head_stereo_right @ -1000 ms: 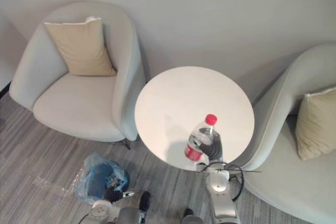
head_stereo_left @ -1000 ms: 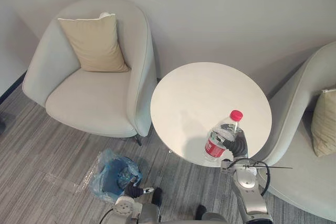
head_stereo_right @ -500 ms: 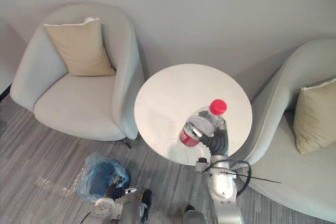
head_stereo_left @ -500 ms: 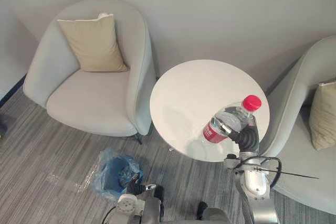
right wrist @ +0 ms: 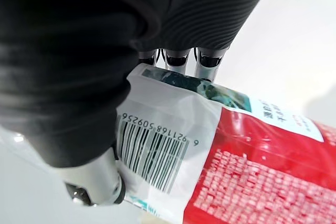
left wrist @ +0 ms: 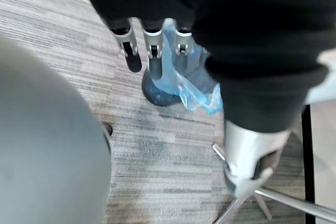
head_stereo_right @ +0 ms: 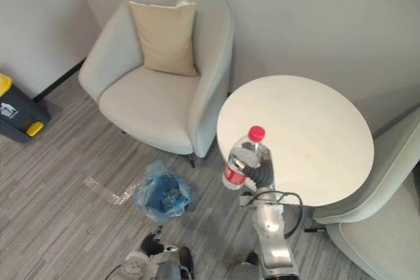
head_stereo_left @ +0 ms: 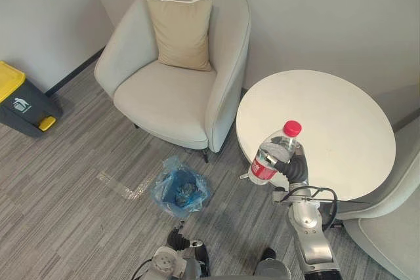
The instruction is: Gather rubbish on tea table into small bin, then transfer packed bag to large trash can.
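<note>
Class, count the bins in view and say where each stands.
2. The small bin, lined with a blue bag, on the carpet before the armchair; the large trash can, yellow-lidded, by the left wall.

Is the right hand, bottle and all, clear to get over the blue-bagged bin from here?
Probably yes: the right hand holds the bottle by the tea table's edge, and nothing stands between it and the small bin on the carpet.
</note>
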Available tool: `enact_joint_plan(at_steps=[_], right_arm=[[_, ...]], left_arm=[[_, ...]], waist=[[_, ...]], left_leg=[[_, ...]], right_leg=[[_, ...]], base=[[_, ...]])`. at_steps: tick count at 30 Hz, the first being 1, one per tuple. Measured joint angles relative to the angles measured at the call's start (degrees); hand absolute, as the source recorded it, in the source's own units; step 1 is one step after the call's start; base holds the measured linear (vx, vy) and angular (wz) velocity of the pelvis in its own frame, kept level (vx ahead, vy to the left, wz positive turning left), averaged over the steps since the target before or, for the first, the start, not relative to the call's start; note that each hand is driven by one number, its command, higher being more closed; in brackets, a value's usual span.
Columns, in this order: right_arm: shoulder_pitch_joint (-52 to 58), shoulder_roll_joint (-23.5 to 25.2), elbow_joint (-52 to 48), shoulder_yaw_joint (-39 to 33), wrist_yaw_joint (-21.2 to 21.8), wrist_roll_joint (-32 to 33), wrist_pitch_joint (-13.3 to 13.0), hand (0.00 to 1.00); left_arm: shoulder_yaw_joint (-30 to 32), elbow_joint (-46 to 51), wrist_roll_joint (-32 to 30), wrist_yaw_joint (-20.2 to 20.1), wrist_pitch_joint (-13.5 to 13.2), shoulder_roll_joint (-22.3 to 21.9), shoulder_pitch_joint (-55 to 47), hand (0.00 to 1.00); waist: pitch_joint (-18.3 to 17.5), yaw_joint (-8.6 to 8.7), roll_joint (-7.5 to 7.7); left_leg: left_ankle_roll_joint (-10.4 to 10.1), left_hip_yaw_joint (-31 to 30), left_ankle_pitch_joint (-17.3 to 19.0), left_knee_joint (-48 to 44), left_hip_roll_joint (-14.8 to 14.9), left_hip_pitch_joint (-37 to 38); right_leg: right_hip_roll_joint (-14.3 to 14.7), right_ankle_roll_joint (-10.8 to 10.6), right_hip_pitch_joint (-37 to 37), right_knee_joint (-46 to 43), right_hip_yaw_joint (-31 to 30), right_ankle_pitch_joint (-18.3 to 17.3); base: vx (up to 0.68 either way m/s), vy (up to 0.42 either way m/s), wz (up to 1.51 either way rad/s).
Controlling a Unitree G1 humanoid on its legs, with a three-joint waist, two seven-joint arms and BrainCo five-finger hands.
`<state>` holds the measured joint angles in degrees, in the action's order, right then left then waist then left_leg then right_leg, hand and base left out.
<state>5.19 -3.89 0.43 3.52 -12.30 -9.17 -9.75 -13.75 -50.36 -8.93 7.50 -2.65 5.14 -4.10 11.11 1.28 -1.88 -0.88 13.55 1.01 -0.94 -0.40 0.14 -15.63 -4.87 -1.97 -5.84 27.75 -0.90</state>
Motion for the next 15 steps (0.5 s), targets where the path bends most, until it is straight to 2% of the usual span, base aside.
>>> enact_joint_plan(at_steps=[2, 3, 4, 6, 9, 10, 11, 12, 13, 14, 15], right_arm=[[0.36, 0.56, 0.86, 0.52, 0.07, -0.03, 0.72, 1.0], [1.3, 0.54, 0.71, 0.28, 0.14, -0.03, 0.92, 1.0], [3.11, 0.5, 0.02, -0.5, 0.38, -0.01, 0.93, 1.0], [5.36, 0.02, -0.11, -1.3, 0.45, -0.02, 1.08, 1.0], [6.12, -1.15, -0.06, -1.06, 1.09, -1.16, 1.38, 1.0], [6.01, -1.42, -0.11, -0.85, 1.29, -2.13, 1.39, 1.0], [6.43, -0.95, -0.3, -0.6, 1.47, -2.12, 1.26, 1.0], [6.76, -0.83, -0.95, -0.54, 1.63, -2.12, 1.28, 1.0], [7.53, -0.59, -2.16, -0.35, 1.87, -2.12, 1.28, 1.0], [7.18, -0.75, -2.08, -0.29, 2.08, -2.1, 1.27, 1.0], [7.26, -1.99, -2.06, -0.59, 2.3, -2.09, 1.42, 1.0]], left_arm=[[0.93, -0.14, 0.0, -0.04, 0.11, 0.12, -0.25, 0.0], [1.29, -0.28, 0.05, -0.02, 0.07, 0.27, -0.64, 0.0], [1.46, -0.45, 0.09, 0.02, 0.07, 0.29, -0.82, 0.0], [1.61, -0.39, 0.19, 0.06, -0.41, 0.33, -0.9, 0.0], [2.45, 0.42, 0.2, 0.14, -1.08, 0.62, -0.91, 0.0], [3.62, 0.12, 0.3, 0.21, -0.93, 0.39, -0.86, 0.0], [3.8, -0.66, 0.31, 0.33, -0.64, 0.56, -0.44, 0.0], [3.84, -1.53, 0.54, 0.37, -0.59, 0.8, 0.08, 0.0], [3.87, -1.67, 0.7, 0.29, -0.9, 1.51, 0.45, 0.0], [3.93, -2.46, 0.61, 0.4, -0.89, 1.47, 1.47, 0.0], [3.84, -3.11, 0.54, 1.02, -0.75, -0.23, 1.39, 0.0]], waist=[[0.18, 0.51, 1.11], [0.31, 1.64, 1.37], [0.34, 2.52, 1.45], [0.27, 2.78, 1.69], [0.26, 2.81, 2.03], [0.55, 2.88, 1.04], [0.99, 3.05, -0.26], [1.02, 3.16, 0.77], [0.92, 3.02, 3.23], [1.44, 3.32, 3.41], [0.55, 3.14, 1.55]], left_leg=[[-0.27, -0.81, 0.21, 1.41, -1.02, 0.0], [-0.32, -2.7, 0.11, 1.7, -1.49, 0.1], [-0.26, -5.25, 0.1, 0.57, -1.65, -0.35], [0.09, -9.01, 0.74, -3.65, -1.89, -2.41], [0.3, -15.04, 2.71, -7.74, -2.74, -4.54], [0.15, -17.16, 3.16, -8.4, -0.97, -4.83], [-0.14, -19.75, 3.42, -8.09, 0.39, -5.14], [-0.9, -20.93, 3.14, -8.0, 0.46, -5.16], [-1.52, -22.21, 3.43, -8.38, -1.96, -5.25], [-1.83, -23.72, 4.15, -9.62, -2.64, -5.22], [-2.04, -25.28, 5.9, -12.53, -1.84, -6.85]], right_leg=[[-2.11, -1.81, 1.76, -5.18, 0.04, -4.34], [-2.11, -2.12, 2.51, -8.24, -2.22, -9.35], [-0.05, -0.14, 2.61, -9.42, -6.84, -12.4], [4.17, 3.26, 2.47, -9.8, -14.59, -14.67], [6.59, 5.04, 3.04, -14.07, -19.33, -12.97], [9.0, 10.74, 8.35, -22.6, -22.82, -13.91], [12.81, 9.1, 10.68, -23.24, -27.53, -15.26], [14.42, 7.72, 11.01, -19.85, -30.22, -14.98], [13.4, 6.73, 10.79, -13.5, -32.62, -11.09], [12.37, 3.77, 10.21, -14.35, -31.73, -10.9], [12.73, 4.08, 8.8, -12.55, -28.37, -10.9]], base=[[-0.13, -0.037, 0.25], [-0.09, -0.094, 0.87], [-0.07, -0.106, 1.05], [0.03, -0.096, 1.11], [0.11, -0.086, 0.97], [0.07, -0.107, 0.83], [0.06, -0.128, 0.91], [0.05, -0.164, 1.12], [0.08, -0.141, 1.02], [0.19, -0.203, 1.1], [0.19, -0.148, 0.79]])
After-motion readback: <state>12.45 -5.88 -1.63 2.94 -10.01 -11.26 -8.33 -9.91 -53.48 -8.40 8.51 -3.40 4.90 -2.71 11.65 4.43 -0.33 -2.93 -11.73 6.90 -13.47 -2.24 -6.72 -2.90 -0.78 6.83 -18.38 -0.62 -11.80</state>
